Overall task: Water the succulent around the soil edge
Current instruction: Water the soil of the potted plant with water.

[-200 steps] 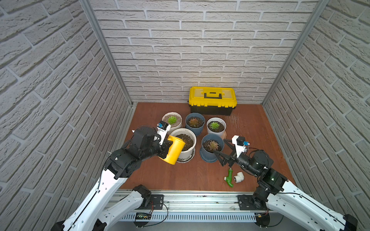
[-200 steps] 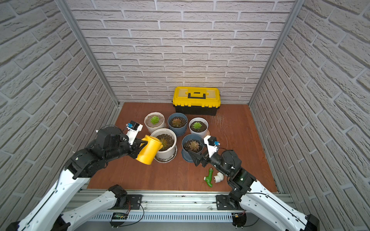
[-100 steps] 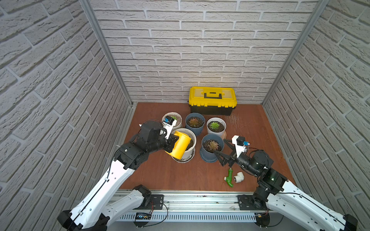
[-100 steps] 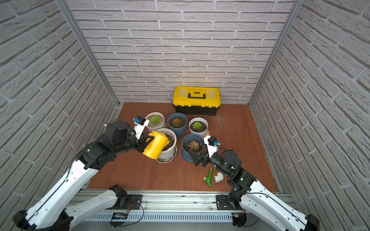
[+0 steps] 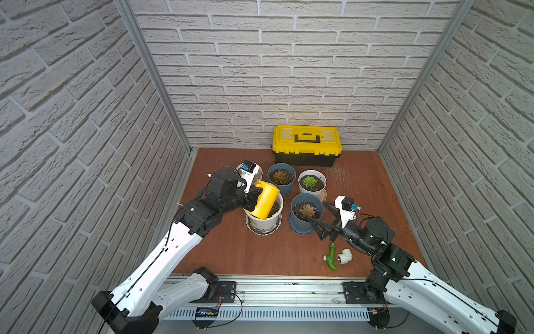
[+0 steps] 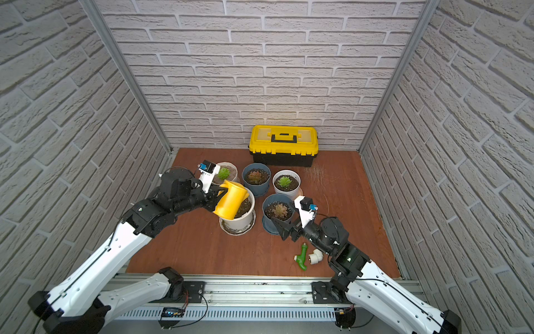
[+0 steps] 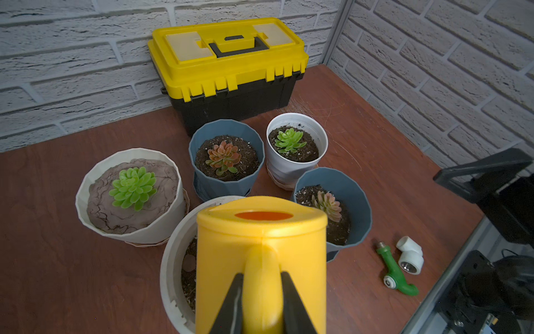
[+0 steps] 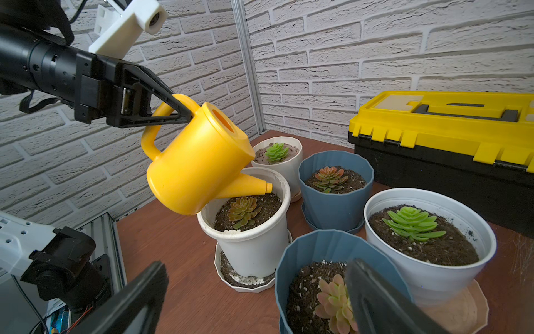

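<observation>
A blue pot [image 8: 318, 248] blocks the way just ahead of the right gripper [image 8: 257, 264], jaws spread (white pot [image 8: 251, 251] and toolbox [image 8: 445, 136] farther beyond); bare board [image 8: 173, 245] opens toward the other arm.

Left tool [image 8: 187, 115] pinched tight, arm outstretched — right tool [image 5: 316, 210] agape, raised

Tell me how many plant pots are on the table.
5: front white pot under the watering can, front blue pot beside it; behind them cream pot, rear blue pot, rear white pot. None looks hidden.

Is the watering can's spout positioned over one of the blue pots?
No, the watering can holds its spout above the soil of the white pot.
</observation>
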Robot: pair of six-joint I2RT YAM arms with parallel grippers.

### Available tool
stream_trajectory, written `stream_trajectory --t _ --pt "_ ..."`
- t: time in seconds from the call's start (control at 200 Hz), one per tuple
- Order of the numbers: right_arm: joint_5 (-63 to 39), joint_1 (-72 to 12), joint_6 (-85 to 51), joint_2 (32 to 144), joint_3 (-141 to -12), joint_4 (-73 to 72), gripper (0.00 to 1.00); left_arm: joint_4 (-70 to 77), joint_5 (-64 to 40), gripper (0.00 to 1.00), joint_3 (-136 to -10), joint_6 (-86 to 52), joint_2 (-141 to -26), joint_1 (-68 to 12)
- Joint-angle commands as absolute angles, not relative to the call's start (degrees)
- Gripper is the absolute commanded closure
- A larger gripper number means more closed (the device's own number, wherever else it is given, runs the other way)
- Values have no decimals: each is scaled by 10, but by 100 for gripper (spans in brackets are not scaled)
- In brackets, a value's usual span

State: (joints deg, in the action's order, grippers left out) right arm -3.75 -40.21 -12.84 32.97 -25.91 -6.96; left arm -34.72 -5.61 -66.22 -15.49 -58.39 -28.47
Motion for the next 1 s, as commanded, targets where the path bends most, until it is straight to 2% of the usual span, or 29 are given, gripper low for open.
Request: stream_trajectory --t 0.0,0.49,0.995 --pt "-36 -400 -125 321 -258 -82 0 -299 -25 100 -671 -146 -589 -283" --pt "-35 -400 -125 322 -258 -81 0 -357 82 100 -675 -131 -577 -276" --pt "-38 -400 -126 329 -258 -84 0 -425 101 100 -665 -133 -531 -275"
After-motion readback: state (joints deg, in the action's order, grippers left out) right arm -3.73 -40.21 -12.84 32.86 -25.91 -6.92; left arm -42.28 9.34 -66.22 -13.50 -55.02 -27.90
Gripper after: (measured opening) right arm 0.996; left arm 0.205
